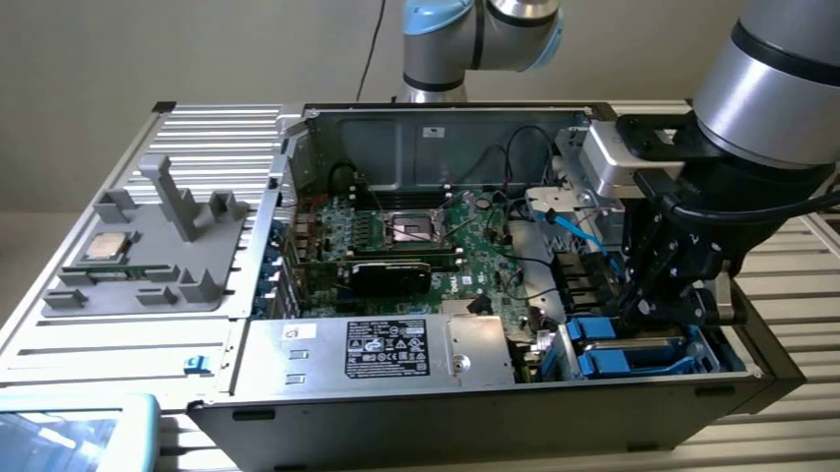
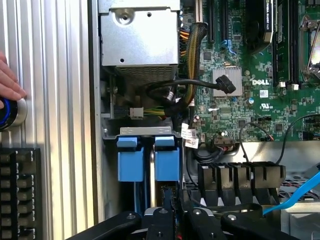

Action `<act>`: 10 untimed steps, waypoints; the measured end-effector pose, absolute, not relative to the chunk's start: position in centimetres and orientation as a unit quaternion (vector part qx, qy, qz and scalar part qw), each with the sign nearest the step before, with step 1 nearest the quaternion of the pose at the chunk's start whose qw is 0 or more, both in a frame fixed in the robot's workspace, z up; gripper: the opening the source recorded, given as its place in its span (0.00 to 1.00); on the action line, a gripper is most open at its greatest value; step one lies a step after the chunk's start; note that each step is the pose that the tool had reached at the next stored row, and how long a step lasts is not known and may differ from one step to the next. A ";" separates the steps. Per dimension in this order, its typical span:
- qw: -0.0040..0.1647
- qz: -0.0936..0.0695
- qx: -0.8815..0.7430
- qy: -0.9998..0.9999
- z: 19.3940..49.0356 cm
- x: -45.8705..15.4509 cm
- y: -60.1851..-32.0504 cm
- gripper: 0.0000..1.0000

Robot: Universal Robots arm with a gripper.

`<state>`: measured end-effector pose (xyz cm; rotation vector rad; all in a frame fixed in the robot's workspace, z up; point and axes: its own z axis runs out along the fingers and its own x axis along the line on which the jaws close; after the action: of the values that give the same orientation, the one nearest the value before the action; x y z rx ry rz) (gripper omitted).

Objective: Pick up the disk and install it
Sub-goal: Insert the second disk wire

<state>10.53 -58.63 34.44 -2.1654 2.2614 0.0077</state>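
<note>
Standing on edge in the case's drive bay, the disk (image 2: 166,165) sits clamped between the nearly closed tool (image 1: 667,307).

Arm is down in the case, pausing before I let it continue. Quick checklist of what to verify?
1. Gripper at the drive bay: ok. It hangs low over the blue carriers.
2. Disk seated: cannot tell. Two blue carriers stand side by side in the bay, and neither shows a label.
3. Light blue cable clear of the arm: cannot tell. It runs close beside the gripper.
4. Person's hand clear of the bay: ok. It rests by a button outside the case.
5. Processor chip out of the way: ok. It lies on the grey tray, beside the case.
</note>
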 end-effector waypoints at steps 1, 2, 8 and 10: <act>0.005 0.003 -0.692 0.722 34.4 10.5 -58.6 0.16; 0.005 0.003 -0.692 0.722 34.4 10.5 -58.6 0.16; 0.006 0.002 -0.692 0.722 34.4 10.5 -58.6 0.16; 0.007 0.002 -0.692 0.722 34.4 10.5 -58.7 0.16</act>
<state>10.53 -58.70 34.45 -2.1636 2.2586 0.0048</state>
